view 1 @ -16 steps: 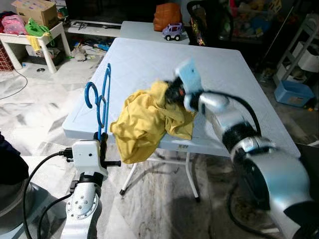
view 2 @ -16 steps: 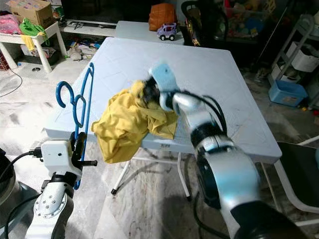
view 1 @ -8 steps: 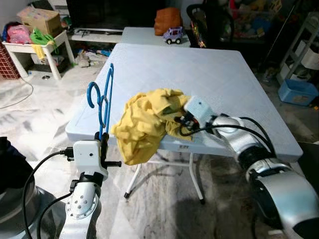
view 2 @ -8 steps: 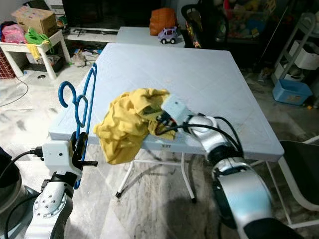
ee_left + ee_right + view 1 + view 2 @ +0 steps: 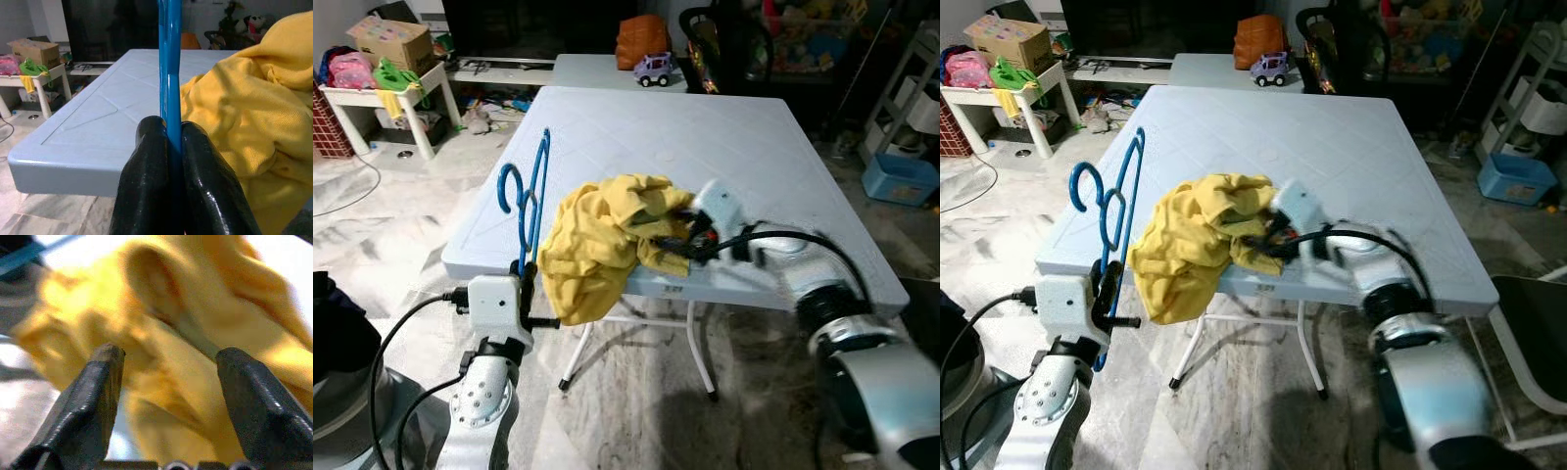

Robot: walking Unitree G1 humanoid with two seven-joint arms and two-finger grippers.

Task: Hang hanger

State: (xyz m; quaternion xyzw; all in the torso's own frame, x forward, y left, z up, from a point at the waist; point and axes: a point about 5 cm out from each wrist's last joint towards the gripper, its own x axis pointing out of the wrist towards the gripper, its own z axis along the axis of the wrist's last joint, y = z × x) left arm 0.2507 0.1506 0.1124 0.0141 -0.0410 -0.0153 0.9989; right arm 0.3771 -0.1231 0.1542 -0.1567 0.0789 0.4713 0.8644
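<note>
A blue hanger [image 5: 530, 194] stands upright at the table's front left corner, and my left gripper [image 5: 523, 286] is shut on its lower bar. In the left wrist view the black fingers [image 5: 151, 147] pinch the blue bar [image 5: 168, 73], with the cloth close beside it. A crumpled yellow garment [image 5: 597, 240] lies on the light blue table [image 5: 754, 147] and hangs over its front edge. My right gripper [image 5: 683, 233] is open at the garment's right side, fingers pointing into the folds. In the right wrist view the yellow cloth [image 5: 195, 328] lies between the spread fingers [image 5: 100, 382].
A second table [image 5: 597, 67] behind carries a toy car [image 5: 653, 67] and an orange bag [image 5: 641, 39]. A low white table [image 5: 382, 93] with a box stands at far left, a blue bin [image 5: 896, 179] at right, and a chair [image 5: 1528, 338] at front right.
My right gripper has come down from over the garment to its right side near the table's front edge. My left gripper has carried the hanger a little closer to the garment.
</note>
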